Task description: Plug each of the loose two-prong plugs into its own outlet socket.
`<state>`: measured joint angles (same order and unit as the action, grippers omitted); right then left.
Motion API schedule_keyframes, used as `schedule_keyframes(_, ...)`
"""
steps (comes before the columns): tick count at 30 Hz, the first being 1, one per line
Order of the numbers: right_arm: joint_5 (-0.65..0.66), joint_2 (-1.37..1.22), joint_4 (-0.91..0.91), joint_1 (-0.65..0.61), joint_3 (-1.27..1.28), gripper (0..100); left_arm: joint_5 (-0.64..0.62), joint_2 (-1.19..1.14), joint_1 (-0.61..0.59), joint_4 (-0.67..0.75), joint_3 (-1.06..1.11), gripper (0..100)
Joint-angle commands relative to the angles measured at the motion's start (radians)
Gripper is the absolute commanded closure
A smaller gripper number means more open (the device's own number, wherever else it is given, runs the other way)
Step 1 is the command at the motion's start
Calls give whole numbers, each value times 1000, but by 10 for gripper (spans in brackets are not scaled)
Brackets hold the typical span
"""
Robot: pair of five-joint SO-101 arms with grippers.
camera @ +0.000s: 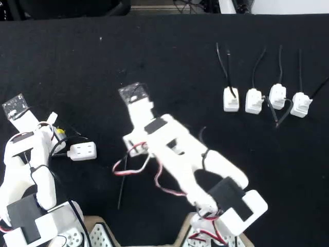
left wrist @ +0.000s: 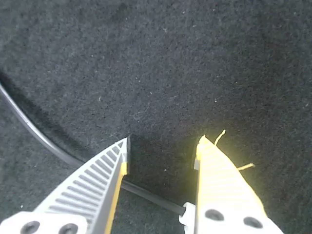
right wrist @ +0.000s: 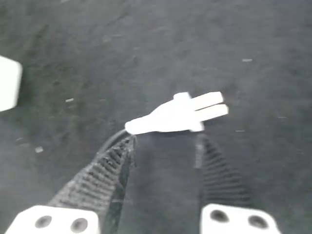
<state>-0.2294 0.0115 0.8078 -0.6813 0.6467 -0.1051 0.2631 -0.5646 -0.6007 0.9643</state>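
Observation:
A white two-prong plug (right wrist: 175, 114) lies flat on the black cloth just beyond the tips of my right gripper (right wrist: 165, 141), which is open and not touching it. The right arm (camera: 169, 141) stretches across the table's middle and covers that plug from above. A white outlet socket (camera: 82, 151) lies at the left, right beside my left gripper (camera: 57, 135). The left gripper (left wrist: 165, 141) is open, with a thin black cord (left wrist: 34, 131) running on the cloth under its fingers.
Several white plug units (camera: 254, 101) with black cords stand in a row at the far right. A loose black cord (camera: 121, 188) lies near the front, beside red wires (camera: 128, 167). A white block (right wrist: 6, 83) shows at the right wrist view's edge.

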Motion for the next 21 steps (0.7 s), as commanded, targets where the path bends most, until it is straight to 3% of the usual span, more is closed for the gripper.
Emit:
schedule_keyframes(1,-64,36,-2,-81,-18,776,0,23,12,6,4,770)
schedule_keyframes(8,-170,-125,-143,-110,-31,773,0,23,16,9,2,770)
schedule_keyframes(13,-163,-147,-51,-107,-105,779,0,23,16,11,2,770)
schedule_keyframes(19,-160,-150,-34,-31,-104,994,0,23,15,11,2,770)
schedule_keyframes(21,-147,-143,-26,17,-101,966,0,23,13,9,2,770)
